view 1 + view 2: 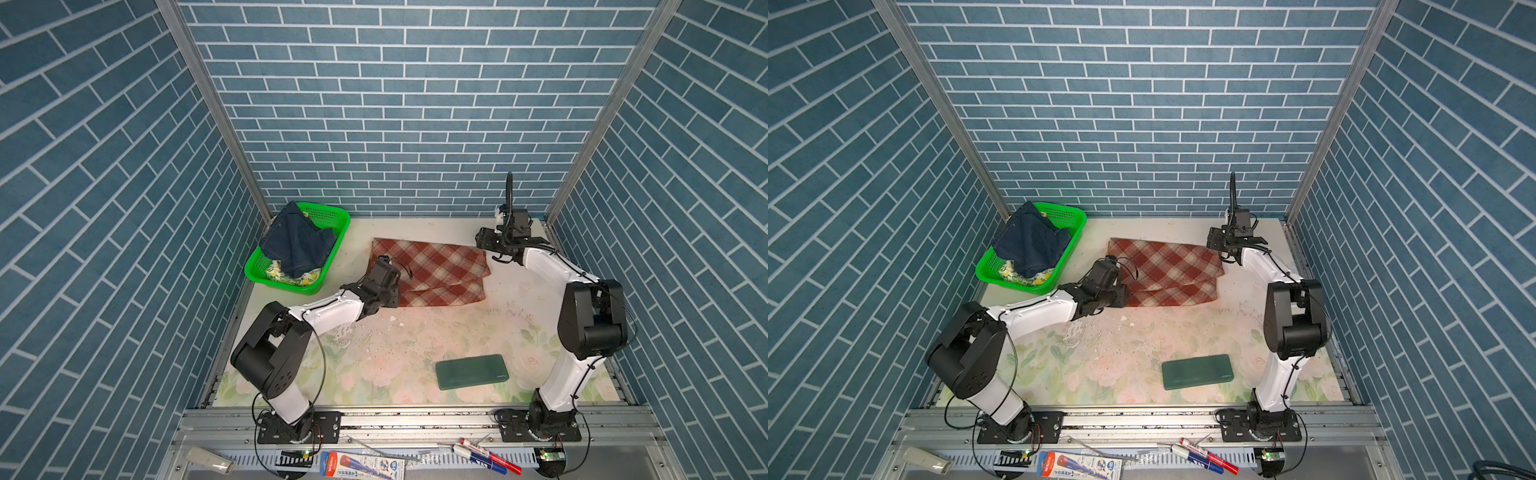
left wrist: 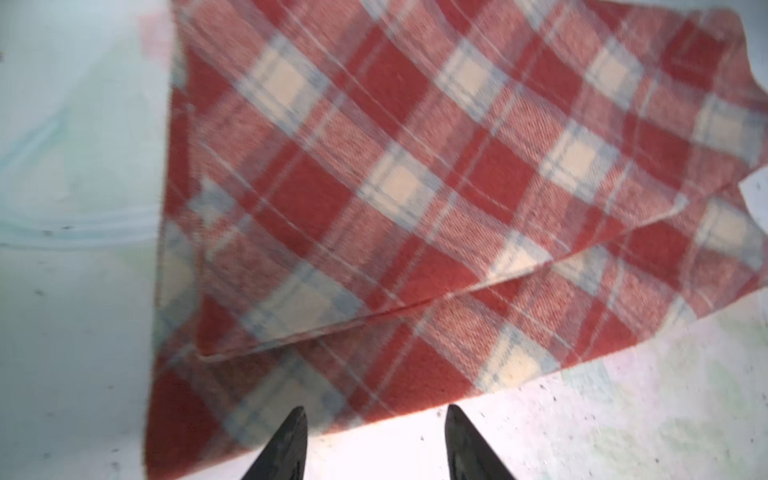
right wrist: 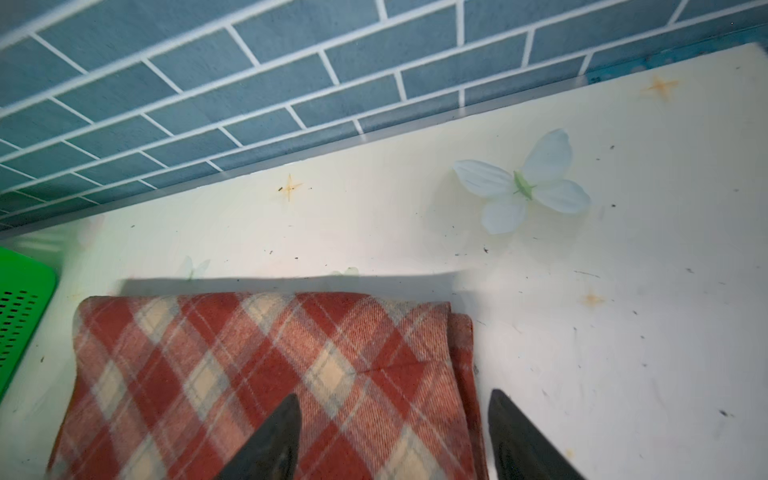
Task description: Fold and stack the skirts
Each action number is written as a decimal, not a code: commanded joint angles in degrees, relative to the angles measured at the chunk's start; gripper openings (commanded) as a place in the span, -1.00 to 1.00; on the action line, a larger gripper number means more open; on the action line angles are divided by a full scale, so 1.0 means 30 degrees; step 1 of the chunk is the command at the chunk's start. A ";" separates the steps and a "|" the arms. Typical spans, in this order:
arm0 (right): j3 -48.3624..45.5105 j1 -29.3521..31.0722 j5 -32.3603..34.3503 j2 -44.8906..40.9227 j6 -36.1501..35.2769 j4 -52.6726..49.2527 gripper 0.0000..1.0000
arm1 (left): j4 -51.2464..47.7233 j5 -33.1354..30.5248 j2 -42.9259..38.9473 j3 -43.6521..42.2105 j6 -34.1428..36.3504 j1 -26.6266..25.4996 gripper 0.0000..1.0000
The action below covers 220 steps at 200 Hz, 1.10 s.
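At the far middle of the counter [image 1: 415,332], the rust-red and cream plaid cloth skirt [image 1: 432,270] lies flat and folded over itself, its upper layer set back at a slant from the near hem of the lower layer. The left pincer [image 2: 374,415] hangs at the near left corner of this skirt with its jaws parted and nothing between them. The right pincer [image 3: 395,399] hangs at the far right corner, also parted and empty, one tip over the cloth and one over bare counter. The weave looks thick, soft and limp. Expect it to be light, to sag between two holds and to let its layers slide apart. Take it at two corners of one edge and pinch every layer together. The dark blue denim skirt [image 1: 297,243] is draped over the rim of the green plastic mesh basket [image 1: 332,212], at the far left. It is probably heavier and stiffer, so grip it at a hem. Beneath it in the basket, the cream lemon-print cloth skirt [image 1: 275,272] is mostly hidden and appears thin.
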 commanded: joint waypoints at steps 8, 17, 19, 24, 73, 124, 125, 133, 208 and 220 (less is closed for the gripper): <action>-0.3338 0.0047 0.1148 -0.1614 0.2441 0.0029 0.40 | 0.1432 0.1795 -0.0419 -0.1498 -0.1688 0.1484 0.05; -0.4128 0.0034 0.0990 -0.2052 0.2800 0.0358 0.40 | 0.2160 0.1790 -0.0580 -0.1880 -0.2151 0.1673 0.03; -0.4287 0.0047 0.0941 -0.2118 0.2885 0.0428 0.40 | 0.2289 0.1759 -0.0605 -0.1911 -0.2235 0.1692 0.03; -0.4612 0.0029 0.0848 -0.2304 0.3094 0.0537 0.40 | 0.2521 0.1721 -0.0639 -0.2002 -0.2402 0.1734 0.02; -0.6063 0.0032 -0.0354 -0.2753 0.3873 0.0969 0.34 | 0.4793 0.1896 0.0018 -0.2722 -0.4679 0.2751 0.02; -0.6416 0.0043 -0.0354 -0.2725 0.3757 0.1144 0.33 | 0.5304 0.1354 0.0856 -0.2444 -0.5749 0.3329 0.01; -0.6408 0.0047 -0.0354 -0.2735 0.3755 0.1144 0.33 | 0.5293 0.1361 0.0883 -0.2432 -0.5749 0.3339 0.01; -0.6411 0.0028 -0.0354 -0.2762 0.3724 0.1145 0.33 | 0.5284 0.1448 0.1105 -0.2234 -0.5775 0.3423 0.01; -0.6417 0.0001 -0.0068 -0.3011 0.3228 0.0908 0.32 | 0.5020 0.1666 0.3275 -0.1518 -0.6319 0.3568 -0.03; -0.6400 0.0031 -0.0059 -0.3048 0.3198 0.0837 0.32 | 0.5072 0.1733 0.3514 -0.1480 -0.6330 0.3561 -0.10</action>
